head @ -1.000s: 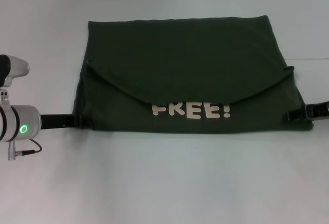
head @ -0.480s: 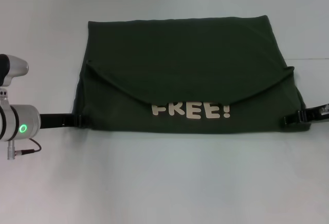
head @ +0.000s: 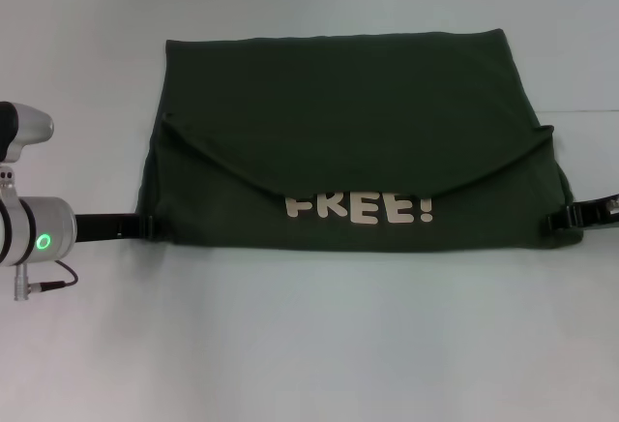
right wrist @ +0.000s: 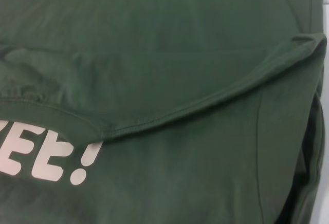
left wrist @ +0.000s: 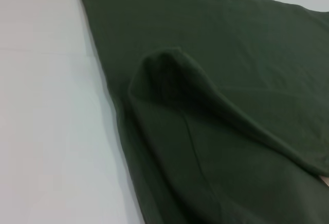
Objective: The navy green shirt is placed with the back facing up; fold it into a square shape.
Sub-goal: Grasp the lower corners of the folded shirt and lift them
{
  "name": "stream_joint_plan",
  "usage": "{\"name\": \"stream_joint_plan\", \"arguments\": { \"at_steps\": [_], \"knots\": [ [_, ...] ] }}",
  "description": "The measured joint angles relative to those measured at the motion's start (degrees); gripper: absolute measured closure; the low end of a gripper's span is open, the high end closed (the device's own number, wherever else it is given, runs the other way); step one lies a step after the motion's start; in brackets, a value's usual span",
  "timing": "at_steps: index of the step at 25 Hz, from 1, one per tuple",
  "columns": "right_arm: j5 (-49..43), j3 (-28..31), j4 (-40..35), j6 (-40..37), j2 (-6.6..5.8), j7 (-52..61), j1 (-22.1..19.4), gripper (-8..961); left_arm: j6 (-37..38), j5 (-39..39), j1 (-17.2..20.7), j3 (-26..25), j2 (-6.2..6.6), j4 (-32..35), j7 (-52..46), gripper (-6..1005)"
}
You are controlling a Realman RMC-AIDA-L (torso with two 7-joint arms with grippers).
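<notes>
The navy green shirt (head: 338,122) lies flat on the white table, its top part folded down in a curved flap. White letters "FREE!" (head: 360,208) show below the flap near the front edge. My left gripper (head: 145,227) sits low at the shirt's front left corner, touching its edge. At the front right corner, my right gripper (head: 566,219) is against the hem. The left wrist view shows a raised fold of the shirt (left wrist: 216,80) beside bare table. The right wrist view shows the shirt (right wrist: 154,54), the flap's seam and part of the lettering (right wrist: 51,162).
The white table (head: 309,345) stretches bare in front of the shirt and to its left. My left arm's silver wrist housing with a green light (head: 39,233) stands at the left border. A faint table seam (head: 580,110) runs behind the shirt's right side.
My right gripper has lowered slightly and is closing at the shirt's front right corner, and that corner has drawn in slightly. The left arm has stayed put.
</notes>
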Motion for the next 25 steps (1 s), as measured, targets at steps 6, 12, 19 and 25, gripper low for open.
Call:
{"name": "stream_joint_plan", "arguments": {
  "at_steps": [6, 12, 19, 25],
  "knots": [
    [0.02, 0.0, 0.0, 0.08, -0.08, -0.09, 0.0, 688, 0.0, -0.05, 0.0, 0.0, 0.0, 0.0, 0.0, 943],
    [0.1, -0.19, 0.0, -0.74, -0.03, -0.92, 0.01, 697, 0.0, -0.1, 0.0, 0.0, 0.0, 0.05, 0.0, 943],
    [0.26, -0.01, -0.48, -0.73, -0.18, -1.03, -0.49, 900, 0.36, -0.1, -0.05, -0.11, 0.08, 0.12, -0.04, 942],
    [0.56, 0.24, -4.54, -4.5, -0.13, -1.44, -2.31, 908, 5.07, 0.34, 0.34, -0.51, 0.65, 1.89, -1.59, 943]
  ]
}}
